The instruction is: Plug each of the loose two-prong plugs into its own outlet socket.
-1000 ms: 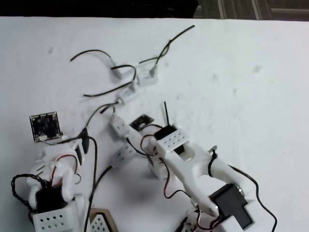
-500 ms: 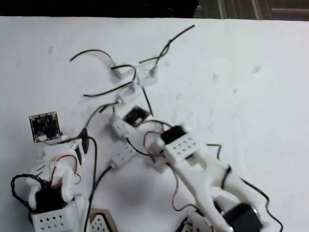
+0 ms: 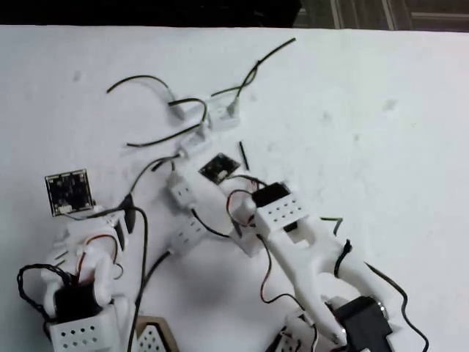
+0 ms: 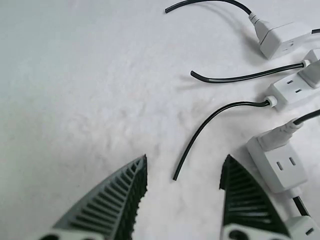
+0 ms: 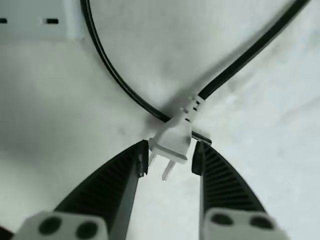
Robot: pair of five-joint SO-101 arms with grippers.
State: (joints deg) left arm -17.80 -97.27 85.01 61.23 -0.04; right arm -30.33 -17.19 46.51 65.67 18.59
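At the near left of the white table [image 3: 381, 147], the white left arm [image 3: 88, 257] sits folded, with a small square black circuit board [image 3: 69, 192] at its wrist end. The left gripper [image 4: 186, 159] has its dark ribbed fingers spread wide and holds nothing. Between them lie bare tabletop and the loose end of a thin black cord [image 4: 200, 135]. Just beside one finger lies a white two-slot socket block [image 4: 277, 165], close enough to crowd that side. Farther out are a second white socket [image 4: 290, 90] and a white connector block [image 4: 280, 40], each on a black lead and well apart from the fingers.

In the middle of the table, the high view shows a white outlet block [image 3: 182, 192] and a nearer outlet block [image 3: 189, 233], joined by dark leads. Beyond them is a tangle of short black cords with small white ends [image 3: 212, 117].

To the right, the white right arm [image 3: 308, 249] lies extended from the near right corner, its head just beside those two blocks. The right gripper [image 5: 171, 150] is closed down to a narrow gap. Its black ribbed fingers press both sides of a white two-prong plug [image 5: 175, 135], whose prongs point back toward the wrist camera. The plug's own black cord [image 5: 250, 50] leads away from it. A crossing black cord [image 5: 110, 70] runs directly behind the plug, between it and a white slotted socket face [image 5: 35, 22] farther off.
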